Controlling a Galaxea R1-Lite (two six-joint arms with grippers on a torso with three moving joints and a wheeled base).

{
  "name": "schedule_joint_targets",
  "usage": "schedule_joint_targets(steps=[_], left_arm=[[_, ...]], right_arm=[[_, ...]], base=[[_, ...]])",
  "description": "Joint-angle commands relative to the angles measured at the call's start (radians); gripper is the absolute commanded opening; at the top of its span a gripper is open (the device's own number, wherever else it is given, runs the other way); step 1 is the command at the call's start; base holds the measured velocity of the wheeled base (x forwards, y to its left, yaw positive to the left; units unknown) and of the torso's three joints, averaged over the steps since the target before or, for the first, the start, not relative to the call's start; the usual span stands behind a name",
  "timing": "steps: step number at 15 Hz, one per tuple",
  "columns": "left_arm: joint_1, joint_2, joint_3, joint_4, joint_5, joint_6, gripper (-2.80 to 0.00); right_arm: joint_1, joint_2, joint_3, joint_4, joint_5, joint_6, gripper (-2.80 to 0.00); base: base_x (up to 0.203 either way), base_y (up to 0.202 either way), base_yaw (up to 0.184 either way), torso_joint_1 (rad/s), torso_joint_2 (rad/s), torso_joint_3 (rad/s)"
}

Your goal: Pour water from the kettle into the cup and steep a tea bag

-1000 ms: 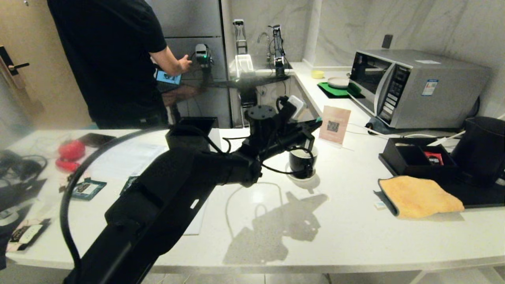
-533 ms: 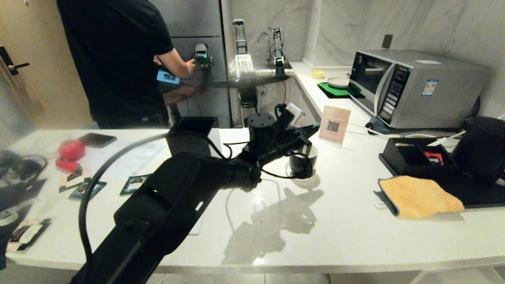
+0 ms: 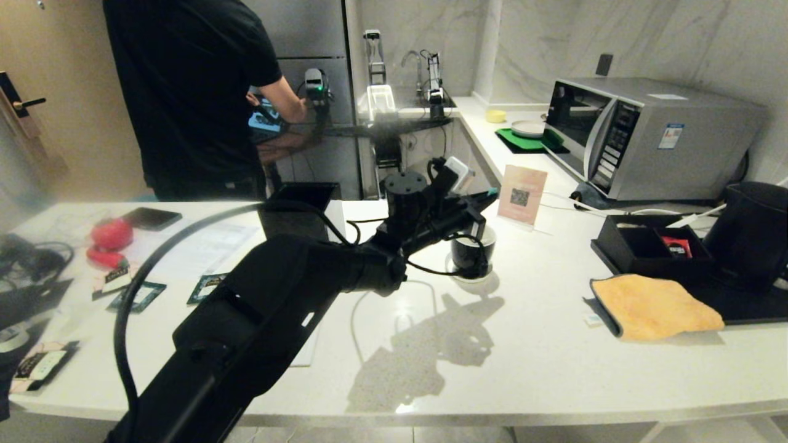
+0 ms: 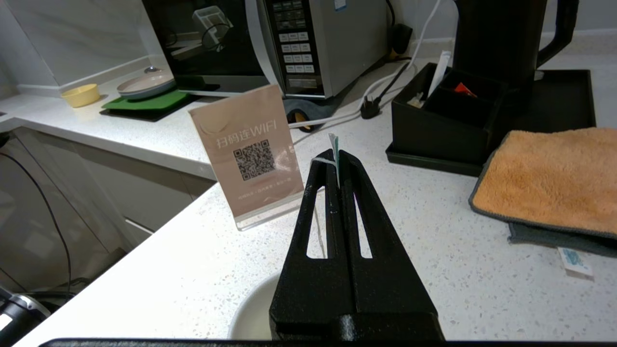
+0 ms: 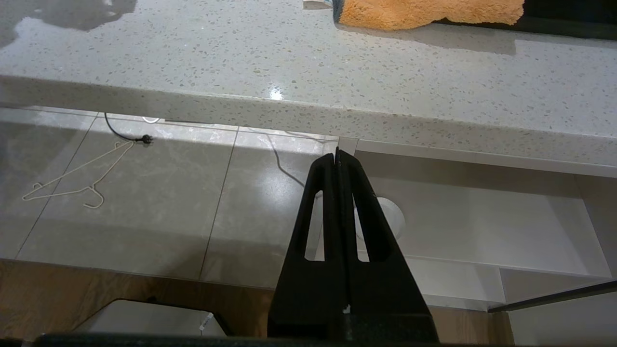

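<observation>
the cup (image 3: 473,251), a small glossy black mug with a white inside and a loop handle, stands on a little white saucer (image 3: 458,275) on the speckled pale stone counter (image 3: 529,357), directly under the tip of the left gripper (image 3: 489,198). that pincer's 2 slim black fingers are pressed together on a small white-and-green paper tag (image 4: 334,147) with a thin white string (image 4: 322,161) looped over one finger; the tag pokes out past the fingertips. what hangs from the string below cannot be seen.

beyond the pincer, just past the cup, a pinkish acrylic wifi sign (image 4: 250,154) with a qr code stands upright. off to the pincer's right lie a fluffy orange towel (image 3: 655,306), a black square compartment box (image 3: 652,246), and the tall matte black kettle (image 3: 752,234) on a black tray, well apart from the cup. a brushed-steel microwave (image 3: 640,135) sits behind them.

the right gripper (image 5: 337,156) is just past the counter's edge, above the tiled floor, its 2 fingers closed on nothing.

a person in a black shirt (image 3: 191,92) stands behind the counter.
</observation>
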State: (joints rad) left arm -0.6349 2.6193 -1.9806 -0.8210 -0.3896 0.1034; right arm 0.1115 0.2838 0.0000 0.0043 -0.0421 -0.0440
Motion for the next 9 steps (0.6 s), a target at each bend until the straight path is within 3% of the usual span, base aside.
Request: schedule_joint_targets(steps=[1,9], left_arm=[[0.0,-0.029,0.0,0.01,-0.002,0.001,-2.8],[-0.002,-0.108,0.006,0.063,-0.002,0.002,-2.8]], right_arm=[[0.0,0.001,0.0,0.0,-0.001,0.0,-2.8],[0.0,0.001,0.0,0.0,0.0,0.0,-2.8]], base=[[0.0,0.0,0.0,0.0,0.0,0.0],[0.0,0.0,0.0,0.0,0.0,0.0]])
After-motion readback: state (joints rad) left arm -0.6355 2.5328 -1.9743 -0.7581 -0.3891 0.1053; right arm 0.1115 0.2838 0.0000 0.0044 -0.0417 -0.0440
